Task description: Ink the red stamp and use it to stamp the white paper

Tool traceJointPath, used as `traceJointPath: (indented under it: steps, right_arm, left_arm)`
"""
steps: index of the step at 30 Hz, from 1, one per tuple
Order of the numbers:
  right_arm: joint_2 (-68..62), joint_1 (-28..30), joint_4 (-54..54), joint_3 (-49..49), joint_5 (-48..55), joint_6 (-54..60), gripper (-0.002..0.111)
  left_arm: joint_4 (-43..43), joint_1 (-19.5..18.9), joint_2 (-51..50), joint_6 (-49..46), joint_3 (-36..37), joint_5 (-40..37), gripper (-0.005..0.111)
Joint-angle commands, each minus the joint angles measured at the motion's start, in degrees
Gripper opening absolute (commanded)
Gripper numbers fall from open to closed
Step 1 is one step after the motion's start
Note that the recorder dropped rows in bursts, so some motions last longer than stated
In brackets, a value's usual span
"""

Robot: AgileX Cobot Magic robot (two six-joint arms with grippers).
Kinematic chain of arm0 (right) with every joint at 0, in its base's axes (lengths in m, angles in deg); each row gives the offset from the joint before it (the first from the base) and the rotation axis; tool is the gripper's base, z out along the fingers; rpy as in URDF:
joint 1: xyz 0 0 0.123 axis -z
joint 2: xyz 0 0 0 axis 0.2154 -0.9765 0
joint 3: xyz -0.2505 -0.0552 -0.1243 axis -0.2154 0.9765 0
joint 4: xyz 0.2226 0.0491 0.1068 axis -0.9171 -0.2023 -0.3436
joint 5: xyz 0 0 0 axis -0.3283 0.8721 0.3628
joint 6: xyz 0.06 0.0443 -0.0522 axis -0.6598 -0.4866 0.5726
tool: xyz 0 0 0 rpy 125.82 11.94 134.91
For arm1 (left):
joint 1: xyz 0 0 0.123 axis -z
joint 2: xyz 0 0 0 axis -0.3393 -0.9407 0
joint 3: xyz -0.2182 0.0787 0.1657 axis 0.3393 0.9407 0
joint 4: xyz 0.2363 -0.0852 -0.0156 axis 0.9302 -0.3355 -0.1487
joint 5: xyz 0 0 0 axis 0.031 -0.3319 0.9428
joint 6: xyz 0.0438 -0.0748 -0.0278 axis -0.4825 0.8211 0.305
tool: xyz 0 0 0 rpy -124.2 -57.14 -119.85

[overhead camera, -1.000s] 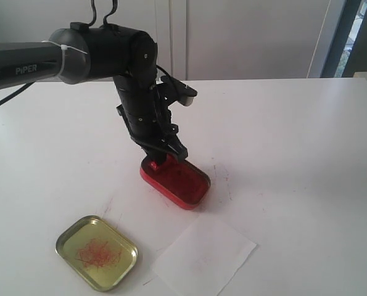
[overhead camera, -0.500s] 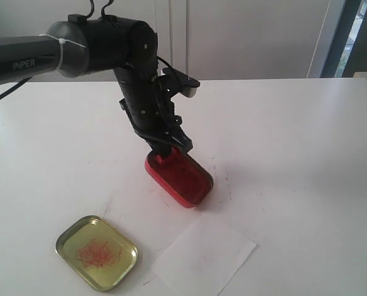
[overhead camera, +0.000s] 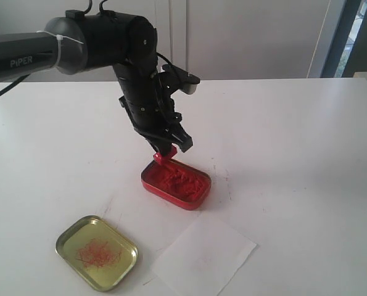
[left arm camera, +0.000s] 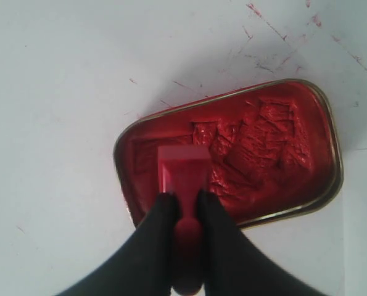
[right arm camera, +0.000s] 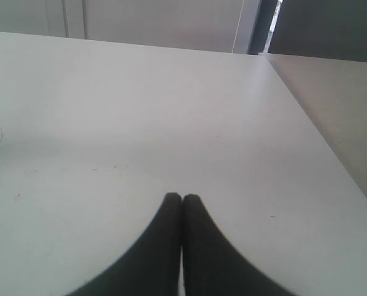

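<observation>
The red stamp (overhead camera: 165,155) is a small block with a knobbed handle, and my left gripper (overhead camera: 171,148) is shut on that handle. It hangs base down just over the far-left end of the open red ink tin (overhead camera: 177,182). In the left wrist view the stamp (left arm camera: 183,168) shows between the black fingers of the gripper (left arm camera: 183,200), above the creased red paste of the tin (left arm camera: 263,148). The white paper (overhead camera: 205,253) lies flat in front of the tin. My right gripper (right arm camera: 182,198) is shut on nothing above bare table and is outside the exterior view.
A brass-coloured tin lid (overhead camera: 97,253) with red smears lies to the left of the paper. Faint red ink marks (overhead camera: 223,176) streak the white tabletop beside the ink tin. The table's right edge (right arm camera: 313,123) runs past my right gripper.
The stamp was pressed into the paste. As the left gripper rose, the ink tin tipped up with it. The tin now lies flat again and the stamp sits slightly higher.
</observation>
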Motion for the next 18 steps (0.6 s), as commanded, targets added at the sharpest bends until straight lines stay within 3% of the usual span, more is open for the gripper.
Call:
traceJointPath:
  steps: [1,18]
  right_arm:
    - [0.36,-0.15,0.46,0.19,-0.33,0.03,0.0]
    - [0.36,-0.15,0.46,0.19,-0.33,0.03,0.0]
  left_arm:
    - [-0.82,0.27,0.89,0.34,-0.52,-1.3,0.0]
    - [-1.58,0.48,0.89,-0.55,-0.52,-5.27,0.0]
